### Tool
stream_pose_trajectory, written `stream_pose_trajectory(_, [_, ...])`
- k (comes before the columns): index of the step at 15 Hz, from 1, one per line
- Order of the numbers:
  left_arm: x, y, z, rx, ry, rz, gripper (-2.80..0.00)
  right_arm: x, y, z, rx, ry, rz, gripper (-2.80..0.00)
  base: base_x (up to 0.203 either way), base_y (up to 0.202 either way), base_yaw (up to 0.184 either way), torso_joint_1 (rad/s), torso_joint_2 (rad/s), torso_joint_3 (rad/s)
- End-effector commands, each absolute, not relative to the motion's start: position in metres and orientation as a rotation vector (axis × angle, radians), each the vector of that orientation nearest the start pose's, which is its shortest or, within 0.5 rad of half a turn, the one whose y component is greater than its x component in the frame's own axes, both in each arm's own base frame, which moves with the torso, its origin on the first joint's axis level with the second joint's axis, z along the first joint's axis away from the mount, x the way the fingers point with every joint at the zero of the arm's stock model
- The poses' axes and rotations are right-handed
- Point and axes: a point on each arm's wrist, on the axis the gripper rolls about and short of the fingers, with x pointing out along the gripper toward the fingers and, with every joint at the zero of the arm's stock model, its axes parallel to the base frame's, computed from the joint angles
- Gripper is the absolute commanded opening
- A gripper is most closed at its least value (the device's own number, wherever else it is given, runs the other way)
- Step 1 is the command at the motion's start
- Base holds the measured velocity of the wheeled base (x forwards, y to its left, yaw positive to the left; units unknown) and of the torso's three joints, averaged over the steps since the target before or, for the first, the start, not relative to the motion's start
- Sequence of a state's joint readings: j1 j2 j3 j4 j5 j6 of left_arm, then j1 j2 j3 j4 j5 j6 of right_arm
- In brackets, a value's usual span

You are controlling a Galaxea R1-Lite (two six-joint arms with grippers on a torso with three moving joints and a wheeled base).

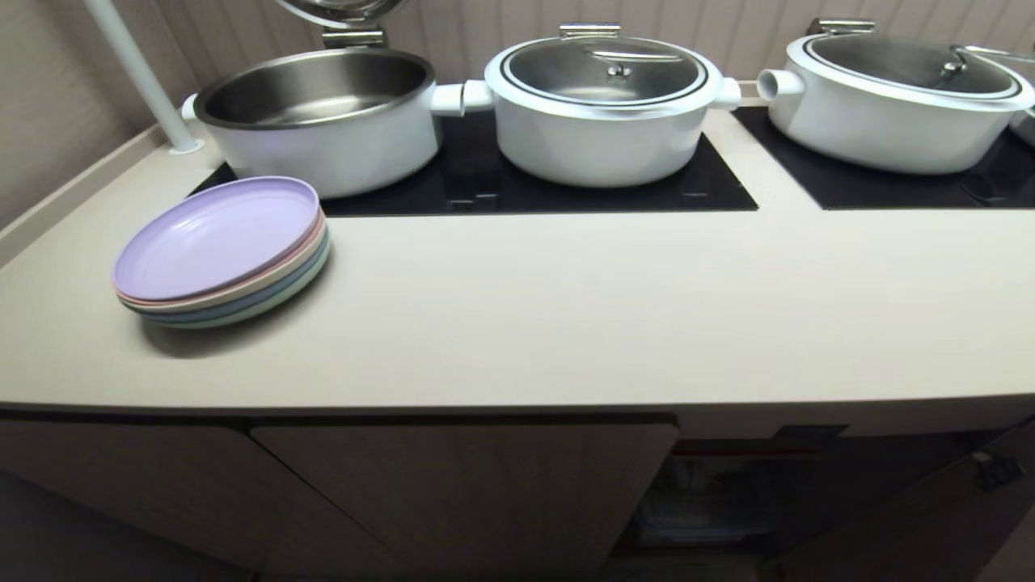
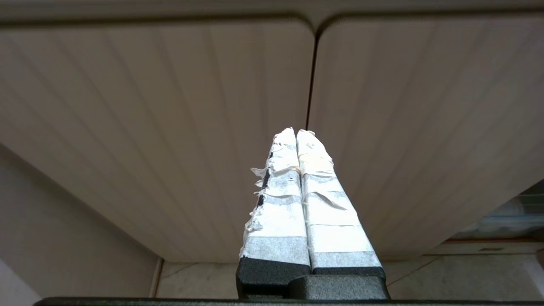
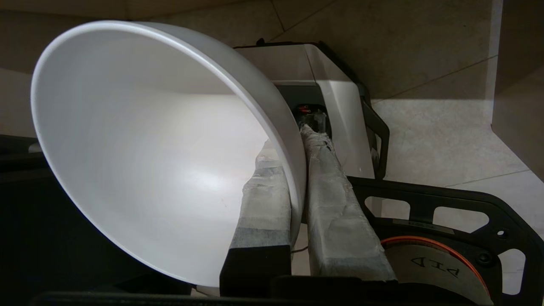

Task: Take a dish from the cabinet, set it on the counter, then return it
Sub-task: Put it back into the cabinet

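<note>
Below counter, right tool (image 3: 297,140) clamping dish (image 3: 140,148) rim

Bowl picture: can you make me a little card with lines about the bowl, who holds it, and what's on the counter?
bowl: white bowl, tipped on its side
held by: right gripper, one of its fingers inside the rim, one outside
left gripper: shut, empty, facing closed cabinet doors
counter: no bowl on it yet
also there: pastel plates, three white pots
</note>
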State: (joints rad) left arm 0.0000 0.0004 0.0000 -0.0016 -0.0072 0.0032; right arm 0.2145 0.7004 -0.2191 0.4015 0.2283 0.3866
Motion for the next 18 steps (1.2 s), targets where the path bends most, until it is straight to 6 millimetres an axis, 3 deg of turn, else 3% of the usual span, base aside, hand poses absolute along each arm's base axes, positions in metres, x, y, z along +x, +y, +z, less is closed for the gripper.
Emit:
stream_pose_trajectory(1, [-0.0228, -0.0002, 0.0756, 0.003, -0.002, -0.008, -2.8, 0.0234, 0.0104, 0.1006, 0.364, 0.961, 0.236, -2.8, 0.0, 0.0, 0.0, -0.259, 0.54, 0.301])
stream_pose_trajectory(18, [-0.0228, -0.0002, 0.0756, 0.003, -0.002, -0.008, -2.8, 0.0234, 0.0104, 0.1002, 0.373, 0.966, 0.232, -2.8, 0.0, 0.0, 0.0, -0.218, 0.51, 0.287])
